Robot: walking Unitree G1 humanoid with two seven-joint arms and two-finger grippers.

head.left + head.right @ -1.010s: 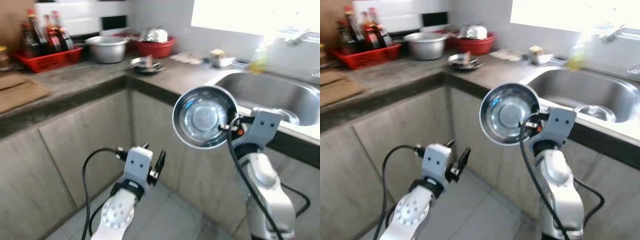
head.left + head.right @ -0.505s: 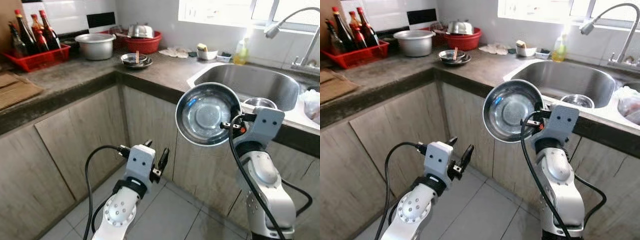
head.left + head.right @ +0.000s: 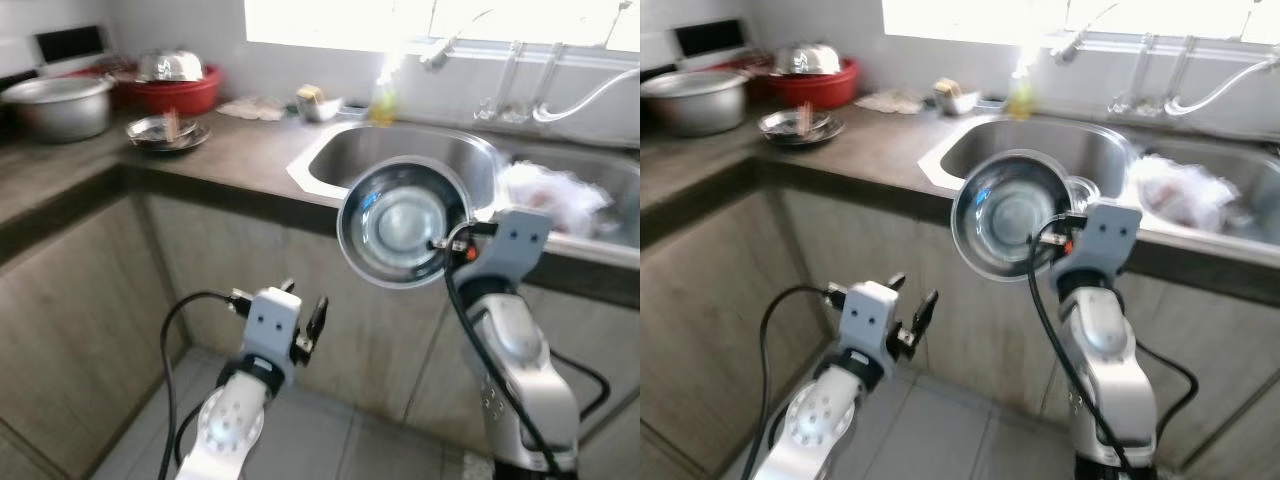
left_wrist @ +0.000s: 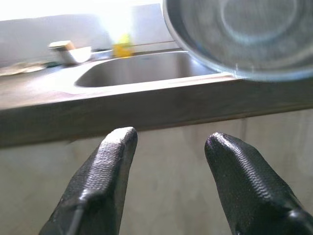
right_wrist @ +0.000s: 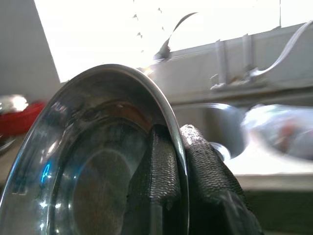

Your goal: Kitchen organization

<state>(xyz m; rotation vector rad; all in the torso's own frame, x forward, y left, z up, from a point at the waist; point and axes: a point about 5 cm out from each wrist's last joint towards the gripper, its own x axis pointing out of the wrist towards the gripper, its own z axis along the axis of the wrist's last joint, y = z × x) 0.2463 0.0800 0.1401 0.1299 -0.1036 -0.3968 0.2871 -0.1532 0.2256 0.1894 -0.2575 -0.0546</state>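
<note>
from my head, my right claw (image 3: 447,243) pinches the rim of a round shiny steel bowl (image 3: 402,222) at its 3 o'clock, upright before the sink (image 3: 420,168). left wrist: my left claw (image 4: 168,142) gapes wide, holding nothing. right wrist: textured black fingers (image 5: 208,174) clamp the thin rim.

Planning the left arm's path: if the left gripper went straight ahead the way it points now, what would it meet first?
Probably the cabinet front under the countertop; the open left gripper points at it, below the steel bowl in the right gripper. Depth is unclear.

Blown-out window (image 3: 340,20) glare, soft motion blur
</note>
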